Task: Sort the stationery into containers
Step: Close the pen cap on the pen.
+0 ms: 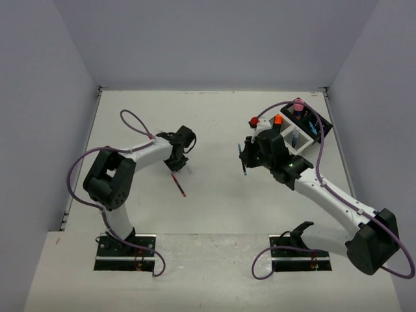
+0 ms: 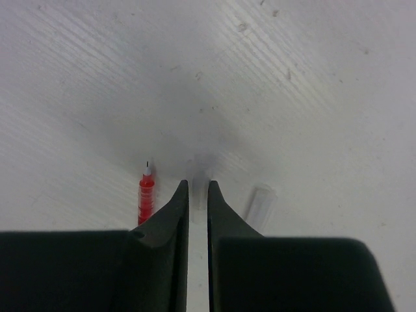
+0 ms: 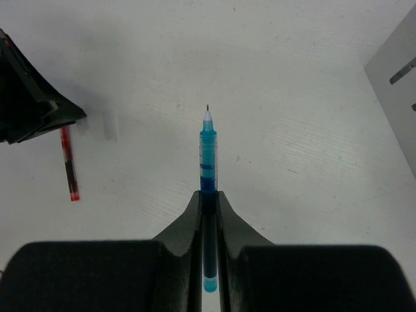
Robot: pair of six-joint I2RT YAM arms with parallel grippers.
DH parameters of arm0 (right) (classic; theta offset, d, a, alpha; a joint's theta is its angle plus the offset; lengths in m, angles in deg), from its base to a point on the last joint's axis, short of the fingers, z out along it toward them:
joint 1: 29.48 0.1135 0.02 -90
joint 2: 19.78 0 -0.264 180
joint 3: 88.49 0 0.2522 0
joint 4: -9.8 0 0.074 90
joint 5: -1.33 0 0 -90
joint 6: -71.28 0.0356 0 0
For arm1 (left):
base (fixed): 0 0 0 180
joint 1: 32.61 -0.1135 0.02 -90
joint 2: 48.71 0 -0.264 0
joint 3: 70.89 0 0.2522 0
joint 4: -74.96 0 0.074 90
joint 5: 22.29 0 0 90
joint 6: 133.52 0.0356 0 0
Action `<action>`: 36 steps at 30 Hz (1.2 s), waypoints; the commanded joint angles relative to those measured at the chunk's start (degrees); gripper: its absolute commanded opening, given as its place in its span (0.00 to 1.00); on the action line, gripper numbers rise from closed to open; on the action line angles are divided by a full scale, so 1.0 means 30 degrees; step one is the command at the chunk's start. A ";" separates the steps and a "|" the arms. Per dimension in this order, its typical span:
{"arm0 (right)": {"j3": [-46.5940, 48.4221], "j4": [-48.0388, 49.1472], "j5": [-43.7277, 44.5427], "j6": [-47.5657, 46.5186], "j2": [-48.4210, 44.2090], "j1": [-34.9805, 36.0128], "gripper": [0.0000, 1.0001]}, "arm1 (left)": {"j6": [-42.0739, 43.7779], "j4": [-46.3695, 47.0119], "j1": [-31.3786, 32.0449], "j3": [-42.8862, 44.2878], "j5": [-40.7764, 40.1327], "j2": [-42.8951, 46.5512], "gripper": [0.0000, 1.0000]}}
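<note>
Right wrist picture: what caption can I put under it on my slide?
Right tool grips a blue pen over the white table; a red pen lies to its left.

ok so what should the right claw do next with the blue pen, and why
Probably carry it left, toward the left claw. The right claw is shut on the thin blue plastic pen, its tip bare, and the left claw seems to hold a small clear cap, so the cap likely goes on the pen.
</note>
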 commanded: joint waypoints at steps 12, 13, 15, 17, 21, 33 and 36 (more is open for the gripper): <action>-0.5365 1.3116 -0.7367 0.5341 -0.4537 0.5367 0.00 | 1.1498 1.0585 0.0768 -0.5128 0.5603 1.8448 0.00; -0.5845 1.4350 -0.6870 0.6097 -0.4529 0.6114 0.00 | 1.2088 1.1532 0.0768 -0.5678 0.6960 1.9829 0.00; -0.6566 1.7224 -0.6043 0.7167 -0.4291 0.7633 0.00 | 1.2970 1.3054 0.0768 -0.6506 1.0074 2.1227 0.00; -0.6118 1.8329 -0.4706 0.6779 -0.3741 0.9529 0.00 | 1.3164 1.4397 0.0763 -0.7201 1.2855 2.2260 0.00; -0.4926 1.9039 -0.3259 0.6131 -0.2536 1.1184 0.00 | 1.2887 1.7150 0.0797 -0.8437 1.5518 2.4355 0.00; -0.3396 1.9260 -0.2111 0.4082 -0.2101 1.2842 0.00 | 1.2584 1.8323 0.0768 -0.9169 1.6900 2.6777 0.00; -0.3187 1.8931 -0.2014 0.3733 -0.2272 1.3080 0.00 | 1.2574 1.8318 0.0797 -0.9218 1.6743 2.6801 0.00</action>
